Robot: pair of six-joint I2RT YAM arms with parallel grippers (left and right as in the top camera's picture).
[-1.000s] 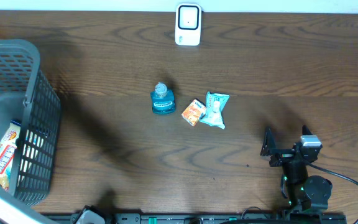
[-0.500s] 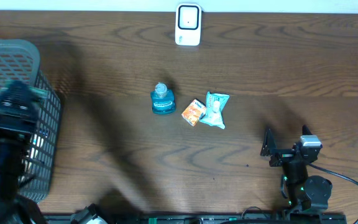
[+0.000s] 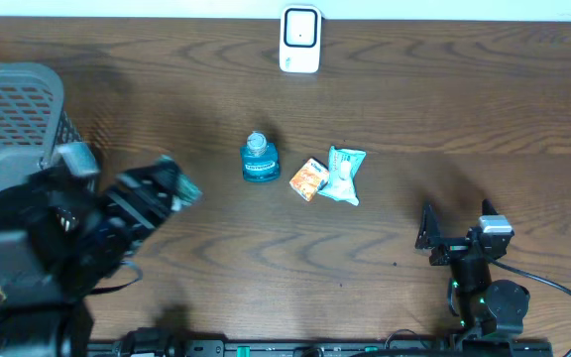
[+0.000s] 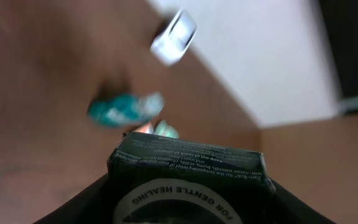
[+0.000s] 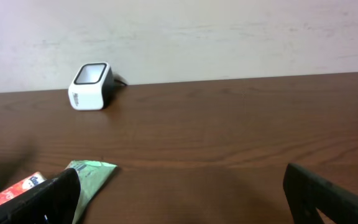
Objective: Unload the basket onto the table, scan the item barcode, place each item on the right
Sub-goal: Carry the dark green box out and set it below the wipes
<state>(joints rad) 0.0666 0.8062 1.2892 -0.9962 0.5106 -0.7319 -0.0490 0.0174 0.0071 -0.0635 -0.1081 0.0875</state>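
Since a second ago the left arm has swung up out of the grey plastic mesh basket (image 3: pixel 28 84) at the table's left edge and now hangs over the dark wooden table (image 3: pixel 385 109) just right of it. The left gripper (image 3: pixel 157 190) is about half closed, clamped on the dark green cardboard carton (image 4: pixel 190 163), which is off the table and held at its lower part, printed face toward the wrist camera. I judge the carton light and stiff but crushable, so a moderate squeeze across two flat faces suits it, leaving the barcode panel uncovered; no barcode shows in these views. Further right stand the blue round bottle (image 3: pixel 259 159), the orange snack packet (image 3: pixel 308 178) and the pale green pouch (image 3: pixel 345 175), with the white barcode scanner (image 3: pixel 300 40) at the far edge. Rightmost, the right gripper (image 3: pixel 456 224) rests fully spread, holding nothing.
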